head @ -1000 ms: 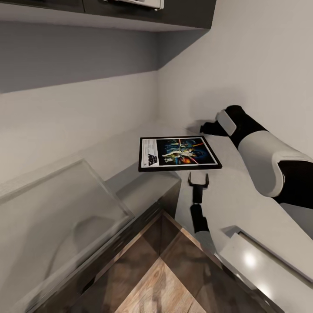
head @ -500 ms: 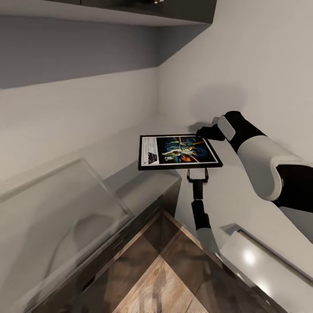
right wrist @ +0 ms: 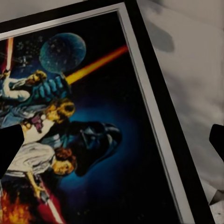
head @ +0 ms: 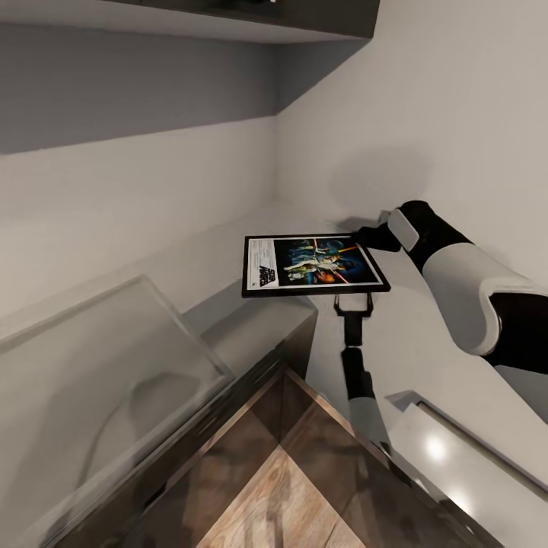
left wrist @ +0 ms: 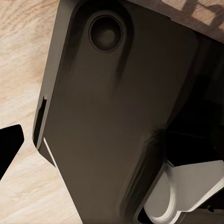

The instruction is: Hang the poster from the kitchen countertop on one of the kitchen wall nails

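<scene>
Right hand [head: 364,234] has closed in on the far right edge of the poster [head: 312,264] lying on the desk [head: 426,342], fingers spread astride the frame, holding nothing yet.

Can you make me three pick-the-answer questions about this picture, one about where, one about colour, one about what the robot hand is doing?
1. Where does the poster lie?
A. on the kitchen countertop
B. on the floor
C. on the wall

2. What colour is its frame?
A. red
B. black
C. yellow

3. How is the left gripper?
A. shut on the poster
B. open, low over the wooden floor
C. holding a cup

Answers: A, it rests flat on the grey top. B, a black rim surrounds it. B, its two fingers stand apart, holding nothing.
</scene>
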